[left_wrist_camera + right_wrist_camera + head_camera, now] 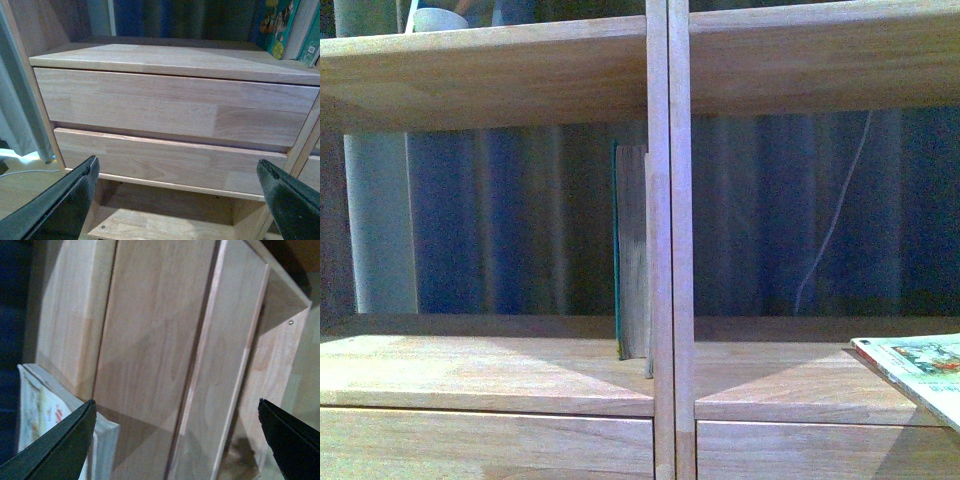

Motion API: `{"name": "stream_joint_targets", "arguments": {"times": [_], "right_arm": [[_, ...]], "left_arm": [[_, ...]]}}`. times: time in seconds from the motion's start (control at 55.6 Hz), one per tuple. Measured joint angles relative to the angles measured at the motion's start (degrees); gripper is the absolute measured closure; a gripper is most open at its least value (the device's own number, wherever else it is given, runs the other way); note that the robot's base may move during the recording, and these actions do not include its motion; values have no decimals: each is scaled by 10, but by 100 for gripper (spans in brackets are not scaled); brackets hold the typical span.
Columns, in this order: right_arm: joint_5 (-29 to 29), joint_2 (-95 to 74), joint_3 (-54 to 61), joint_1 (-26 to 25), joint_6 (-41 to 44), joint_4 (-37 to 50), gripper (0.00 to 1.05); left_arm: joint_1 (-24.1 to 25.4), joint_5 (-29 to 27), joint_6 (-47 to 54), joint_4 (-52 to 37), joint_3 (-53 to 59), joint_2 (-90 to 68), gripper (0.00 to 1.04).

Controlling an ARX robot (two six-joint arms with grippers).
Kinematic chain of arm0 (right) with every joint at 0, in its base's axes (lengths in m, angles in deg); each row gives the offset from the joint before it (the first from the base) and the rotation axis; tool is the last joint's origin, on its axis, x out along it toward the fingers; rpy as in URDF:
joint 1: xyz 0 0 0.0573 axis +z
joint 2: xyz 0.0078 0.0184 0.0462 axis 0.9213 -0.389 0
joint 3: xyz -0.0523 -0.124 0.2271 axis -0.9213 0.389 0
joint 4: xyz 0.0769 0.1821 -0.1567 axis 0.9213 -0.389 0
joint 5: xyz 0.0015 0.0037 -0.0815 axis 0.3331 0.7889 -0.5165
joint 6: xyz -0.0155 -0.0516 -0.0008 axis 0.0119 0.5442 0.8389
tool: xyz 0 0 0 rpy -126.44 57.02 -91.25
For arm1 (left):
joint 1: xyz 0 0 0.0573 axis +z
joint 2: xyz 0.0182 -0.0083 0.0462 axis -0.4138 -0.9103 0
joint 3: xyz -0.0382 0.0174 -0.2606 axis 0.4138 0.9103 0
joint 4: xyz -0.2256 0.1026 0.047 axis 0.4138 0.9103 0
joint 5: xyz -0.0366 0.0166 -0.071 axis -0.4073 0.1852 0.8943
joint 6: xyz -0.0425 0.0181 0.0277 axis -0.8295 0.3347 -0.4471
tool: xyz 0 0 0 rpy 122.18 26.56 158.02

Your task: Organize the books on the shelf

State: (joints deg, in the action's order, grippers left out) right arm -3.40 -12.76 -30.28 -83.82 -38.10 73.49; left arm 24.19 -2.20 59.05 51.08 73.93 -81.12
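The light-wood shelf (666, 300) fills the front view, and neither arm shows there. A tall teal book (631, 255) with brownish page edges stands upright against the centre divider in the left compartment. A thin book (918, 372) with an illustrated cover lies flat on the right compartment's floor, jutting past its front edge. In the left wrist view my left gripper (177, 165) is open in front of the drawer fronts (170, 107), with the teal book's illustrated cover (277, 25) above them. My right gripper (176, 405) is open before the drawers, beside the flat book (45, 410).
A white cord (832, 225) hangs behind the right compartment, in front of a dark curtain. A pale cup (440, 18) and other items stand on the upper shelf board. An open cubby (160, 215) lies below the two left drawers. A cable (25, 172) runs over the floor.
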Motion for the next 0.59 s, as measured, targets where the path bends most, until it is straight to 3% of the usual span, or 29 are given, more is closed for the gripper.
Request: {"name": "stream_joint_targets", "arguments": {"times": [0.594], "right_arm": [[30, -123, -148, 95, -80, -13, 7]], "left_arm": [[0, 0, 0, 0, 0, 0, 7]]}}
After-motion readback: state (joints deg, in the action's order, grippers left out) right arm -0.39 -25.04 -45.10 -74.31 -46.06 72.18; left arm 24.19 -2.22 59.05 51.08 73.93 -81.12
